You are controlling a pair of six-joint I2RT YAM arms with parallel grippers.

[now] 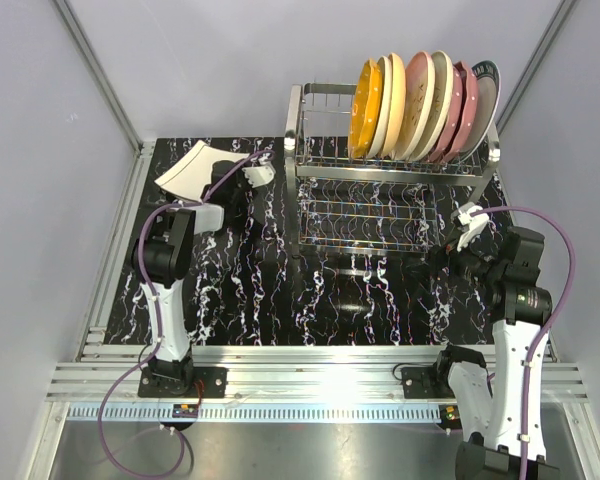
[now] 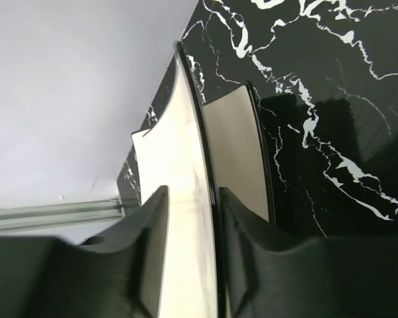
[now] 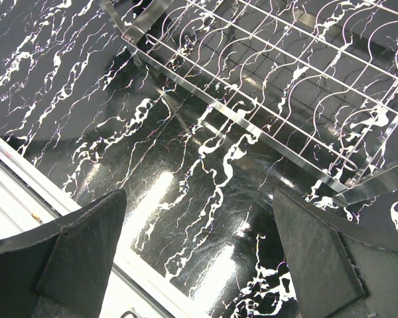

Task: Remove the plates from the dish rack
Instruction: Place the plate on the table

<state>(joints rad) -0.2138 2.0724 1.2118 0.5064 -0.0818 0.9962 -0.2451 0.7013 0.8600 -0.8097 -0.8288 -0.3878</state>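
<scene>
A white square plate [image 1: 188,170] tilts at the table's back left. In the left wrist view this plate [image 2: 176,199] runs between my left gripper's [image 2: 192,192] fingers. Its dark rim lies against the right finger [image 2: 252,245], and the jaws stand apart, wider than the rim. Another white plate with a dark rim lies beside this plate on the glossy black table [image 2: 318,99]. In the top view the left gripper [image 1: 216,182] is at the plate's near-right edge. Several plates [image 1: 420,100] stand upright in the dish rack's [image 1: 380,190] upper tier. My right gripper [image 3: 199,265] is open and empty over the table.
The rack's lower wire tier [image 3: 285,86] lies just beyond the right gripper [image 1: 450,255]. A grey wall [image 2: 66,86] and a metal rail [image 2: 53,215] border the table's left edge. A ribbed metal ledge [image 1: 300,370] runs along the near edge.
</scene>
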